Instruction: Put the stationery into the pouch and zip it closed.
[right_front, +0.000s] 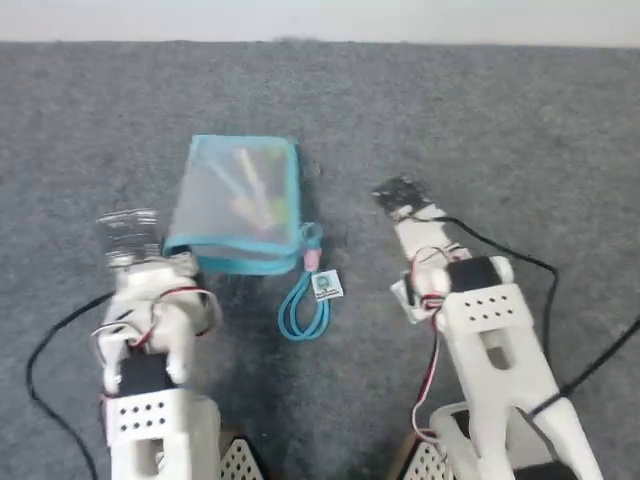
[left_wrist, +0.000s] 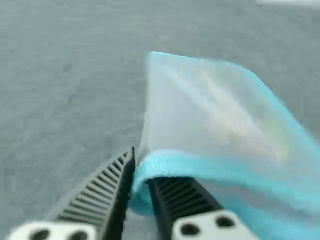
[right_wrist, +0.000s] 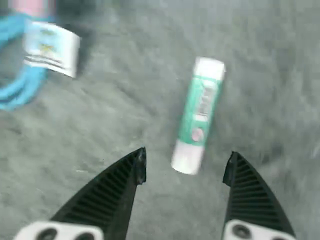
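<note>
While the left claw (left_wrist: 140, 170) is pinching the pouch (right_front: 240, 200) edge left of centre, the right claw (right_wrist: 187, 160) is hovering spread over a glue stick (right_wrist: 199, 112) on the table (right_front: 500, 120).

Pouch (right_front: 240, 195): see-through mesh with light-blue trim, one corner lifted off the grey bench, coloured sticks blurred inside. Its near trimmed corner is pinched in the left end effector (left_wrist: 141, 172); zip state not readable. A blue strap (right_front: 303, 305) with a small white tag (right_front: 326, 286) loops off its other near corner. Glue stick (right_wrist: 198, 115): green and white, lying flat outside the pouch, untouched between the spread fingers of the right end effector (right_wrist: 187, 155).
</note>
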